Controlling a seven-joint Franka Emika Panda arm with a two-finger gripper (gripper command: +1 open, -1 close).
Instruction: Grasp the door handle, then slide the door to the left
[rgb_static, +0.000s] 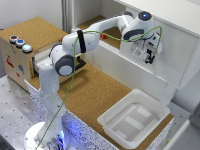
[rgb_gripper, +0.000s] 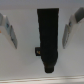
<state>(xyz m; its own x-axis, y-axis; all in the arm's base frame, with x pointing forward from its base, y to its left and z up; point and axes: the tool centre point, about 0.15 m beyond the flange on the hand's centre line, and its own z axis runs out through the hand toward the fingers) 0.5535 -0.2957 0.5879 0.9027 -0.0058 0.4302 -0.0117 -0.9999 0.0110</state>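
Observation:
The door (rgb_static: 172, 67) is a large flat white panel standing along the back of the cork counter on the exterior view's right. My gripper (rgb_static: 148, 54) is up against its face. In the wrist view a black upright handle (rgb_gripper: 48, 30) sticks out of the white door (rgb_gripper: 22, 67). My gripper (rgb_gripper: 41, 46) is open with one finger (rgb_gripper: 11, 31) on each side of the handle. The fingers stand apart from the handle and do not touch it. In the exterior view the handle is hidden behind the gripper.
A shallow white tray (rgb_static: 150, 127) sits on the cork counter (rgb_static: 95, 92) below the gripper. A wooden box with coloured buttons (rgb_static: 20, 50) stands at the exterior view's left. A green cable (rgb_static: 75, 60) runs along the arm.

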